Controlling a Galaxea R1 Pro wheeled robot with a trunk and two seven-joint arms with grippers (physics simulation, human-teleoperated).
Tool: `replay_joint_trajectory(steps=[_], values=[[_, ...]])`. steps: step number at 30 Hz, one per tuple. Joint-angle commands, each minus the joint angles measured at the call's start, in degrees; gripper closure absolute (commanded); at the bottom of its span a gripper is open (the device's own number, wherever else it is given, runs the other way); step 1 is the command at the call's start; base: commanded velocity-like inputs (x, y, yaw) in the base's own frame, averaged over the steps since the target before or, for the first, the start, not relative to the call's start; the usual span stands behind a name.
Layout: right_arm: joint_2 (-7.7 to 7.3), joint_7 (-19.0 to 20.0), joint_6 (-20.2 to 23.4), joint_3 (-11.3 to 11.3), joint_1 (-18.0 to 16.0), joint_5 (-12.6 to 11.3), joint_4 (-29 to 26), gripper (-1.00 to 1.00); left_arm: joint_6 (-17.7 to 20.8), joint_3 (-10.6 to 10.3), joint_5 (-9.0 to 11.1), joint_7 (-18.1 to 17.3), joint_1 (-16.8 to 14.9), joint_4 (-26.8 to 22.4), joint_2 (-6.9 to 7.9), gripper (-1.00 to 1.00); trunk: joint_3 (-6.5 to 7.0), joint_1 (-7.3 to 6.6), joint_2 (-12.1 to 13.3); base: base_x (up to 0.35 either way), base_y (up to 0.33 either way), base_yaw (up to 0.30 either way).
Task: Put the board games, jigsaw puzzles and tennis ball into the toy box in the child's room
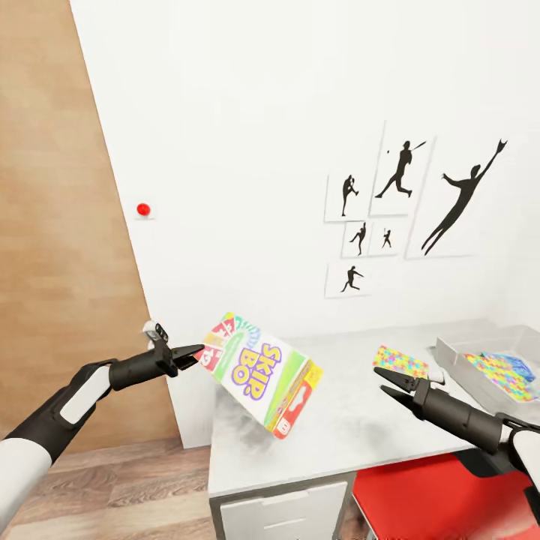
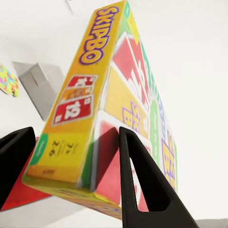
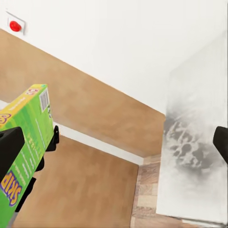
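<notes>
The white, green and red Skip-Bo board game [image 1: 262,375] hangs tilted in the air over the table's [image 1: 352,427] left end, and my left gripper [image 1: 191,352] is shut on its corner. The left wrist view has the box [image 2: 95,118] wedged between the black fingers [image 2: 137,180]. My right gripper [image 1: 386,380] stands open above the table, empty, just right of the box. A jigsaw puzzle [image 1: 401,362] lies flat on the table behind it. The pale grey toy box [image 1: 457,358] at the right holds another jigsaw puzzle [image 1: 499,373] and a blue-teal game [image 1: 517,365].
A white wall with black athlete silhouettes [image 1: 405,202] rises behind the table, and a red button [image 1: 143,209] sits on it at the left. A brown panel [image 1: 60,247] and wood-plank floor [image 1: 127,495] lie to the left. Something red [image 1: 435,495] stands below the table's front edge.
</notes>
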Motion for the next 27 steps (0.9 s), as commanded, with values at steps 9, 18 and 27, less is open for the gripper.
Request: replay_joint_trajectory(steps=[9,18,27], values=[[0.06,0.6,0.1,0.1,0.0,0.6,0.2,-1.00,0.4,-0.2,0.5,-0.1,-0.1,0.0,0.07,1.00,0.41,0.03,-0.1,-0.198,-0.228,-0.234],[0.06,0.6,-0.1,0.0,-0.1,0.6,0.4,-1.00,0.4,-0.2,0.4,-0.1,0.0,0.0,0.05,1.00,0.93,0.03,-0.1,-0.192,-0.192,-0.240],[0.02,0.7,0.0,-0.1,-0.1,0.5,0.4,-1.00,0.4,-0.2,0.3,-0.1,0.0,0.0,0.14,1.00,1.44,0.03,-0.1,-0.158,-0.252,-0.243]])
